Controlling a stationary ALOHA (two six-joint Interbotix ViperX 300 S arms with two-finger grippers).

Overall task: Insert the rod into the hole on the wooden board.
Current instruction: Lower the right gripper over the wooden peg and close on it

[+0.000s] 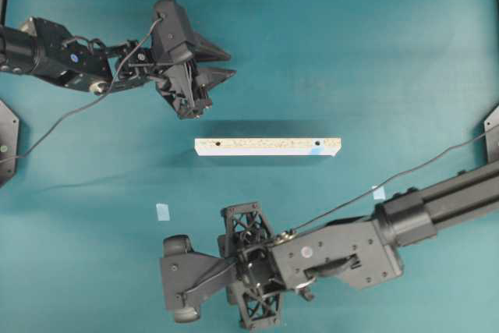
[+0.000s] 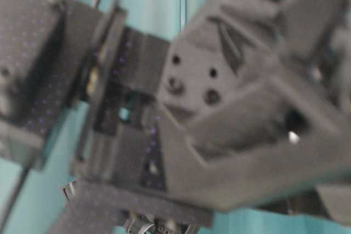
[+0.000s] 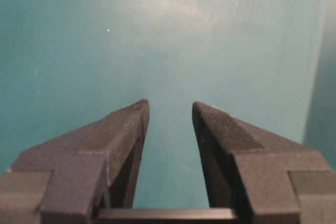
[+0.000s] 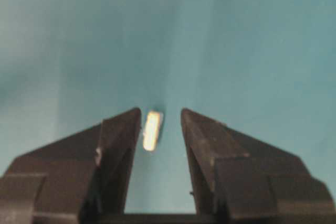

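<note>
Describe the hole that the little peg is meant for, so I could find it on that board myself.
Find the wooden board, the long pale strip lying across the middle of the teal table. Follow it to its right end, where a blue mark sits at the corner. The hole is the small dark dot beside that mark; the similar dot at the left end has no blue near it.

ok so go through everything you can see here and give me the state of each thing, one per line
left gripper: open, nothing between its fingers, above bare mat
right gripper: open, fingers either side of the rod, not closed on it
rod: lying on the mat, not inserted
wooden board: lying on the mat, untouched by either gripper
hole: at the blue-marked end, empty
</note>
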